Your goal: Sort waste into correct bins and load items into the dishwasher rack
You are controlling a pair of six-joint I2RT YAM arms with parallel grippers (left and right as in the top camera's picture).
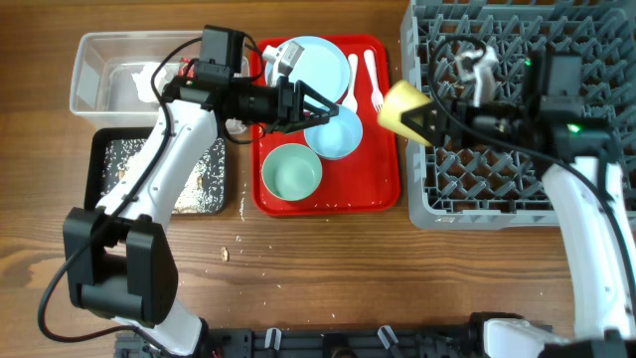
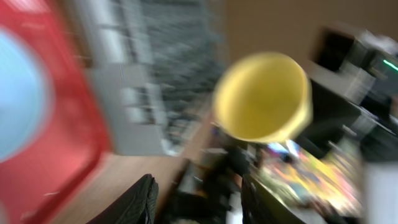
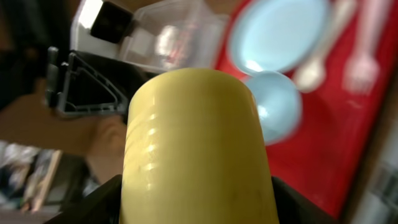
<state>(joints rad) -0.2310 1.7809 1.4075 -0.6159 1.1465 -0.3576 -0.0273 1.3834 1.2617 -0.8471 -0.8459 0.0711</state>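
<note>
My right gripper is shut on the small yellow cup, held on its side at the left edge of the grey dishwasher rack. In the right wrist view the cup fills the space between both fingers. My left gripper stands open and empty just left of the cup, over the red tray. In the blurred left wrist view the cup's mouth faces me. On the red tray lie a pale blue plate, two bowls, a spoon and a fork.
A clear tub with white tissue stands at the back left. A black tray strewn with scraps sits in front of it. A few crumbs lie on the wood. My right wrist camera is above the rack.
</note>
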